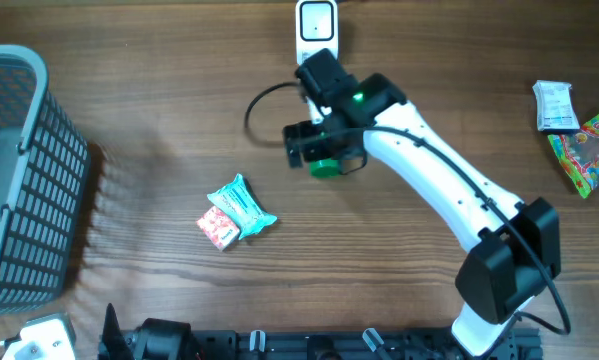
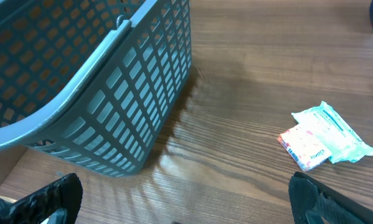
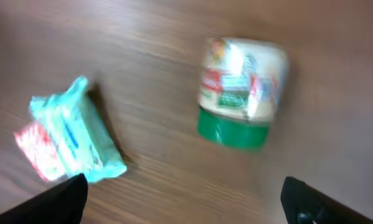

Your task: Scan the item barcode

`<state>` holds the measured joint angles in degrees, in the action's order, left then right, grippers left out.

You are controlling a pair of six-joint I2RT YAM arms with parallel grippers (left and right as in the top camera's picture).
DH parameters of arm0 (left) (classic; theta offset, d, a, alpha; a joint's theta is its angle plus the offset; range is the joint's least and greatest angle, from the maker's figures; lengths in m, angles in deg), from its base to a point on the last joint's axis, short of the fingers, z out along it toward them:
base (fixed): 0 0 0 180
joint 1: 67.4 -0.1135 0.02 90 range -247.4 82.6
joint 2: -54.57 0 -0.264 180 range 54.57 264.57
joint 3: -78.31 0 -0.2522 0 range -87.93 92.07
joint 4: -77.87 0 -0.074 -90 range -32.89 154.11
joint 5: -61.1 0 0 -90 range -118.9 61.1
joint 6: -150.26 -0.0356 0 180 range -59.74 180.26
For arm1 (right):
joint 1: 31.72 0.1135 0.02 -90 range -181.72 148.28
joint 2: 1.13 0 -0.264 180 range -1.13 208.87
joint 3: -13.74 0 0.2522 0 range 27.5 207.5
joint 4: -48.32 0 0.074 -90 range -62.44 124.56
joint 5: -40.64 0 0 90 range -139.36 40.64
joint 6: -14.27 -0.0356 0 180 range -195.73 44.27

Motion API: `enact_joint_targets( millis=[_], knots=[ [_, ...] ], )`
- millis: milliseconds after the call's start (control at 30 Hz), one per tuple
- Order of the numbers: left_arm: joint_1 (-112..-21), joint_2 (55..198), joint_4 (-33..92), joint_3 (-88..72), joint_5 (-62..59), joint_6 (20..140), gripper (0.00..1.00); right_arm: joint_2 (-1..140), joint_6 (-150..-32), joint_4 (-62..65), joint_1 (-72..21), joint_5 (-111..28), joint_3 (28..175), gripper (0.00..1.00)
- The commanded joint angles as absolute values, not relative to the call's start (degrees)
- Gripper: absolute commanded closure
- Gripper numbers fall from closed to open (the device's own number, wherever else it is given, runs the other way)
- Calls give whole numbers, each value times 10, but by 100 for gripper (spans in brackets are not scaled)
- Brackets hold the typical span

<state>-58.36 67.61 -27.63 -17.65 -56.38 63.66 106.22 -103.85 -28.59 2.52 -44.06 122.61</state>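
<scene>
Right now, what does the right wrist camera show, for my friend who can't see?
A blurry little tub with a green end lies on the wooden table. Left of it sits a teal packet with a pink packet beside it. The open claw holds nothing.

Basket (image 1: 19, 170): grey-blue, grid pattern. Table (image 1: 159, 80): brown wood grain. Right of basket: teal pack (image 1: 247, 205), pink-white pack (image 1: 219, 228), tub (image 3: 239, 87) with green end, cream-red label. Far right of basket: white pack (image 1: 554, 105), green-red pack (image 1: 589, 150).
</scene>
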Motion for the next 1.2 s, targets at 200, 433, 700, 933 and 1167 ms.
enact_joint_targets(
  millis=[200, 433, 700, 933, 1167],
  knots=[
    [-585, 670, -275, -178, -559, 642, 0, 1066, -1046, -195, 3, -457, 1224, 0],
    [-585, 670, -275, -178, -559, 642, 0, 1066, -552, -196, 4, -514, 1224, 0],
    [-585, 670, -275, -178, -559, 642, 0, 1073, -346, -176, 7, -507, 1215, 0],
    [-585, 670, -275, -178, -559, 642, 0, 1107, -292, -193, 80, -609, 1215, 0],
    [-585, 670, -275, -178, -559, 642, 0, 1144, -244, -188, 132, -628, 1216, 0]
  ],
)
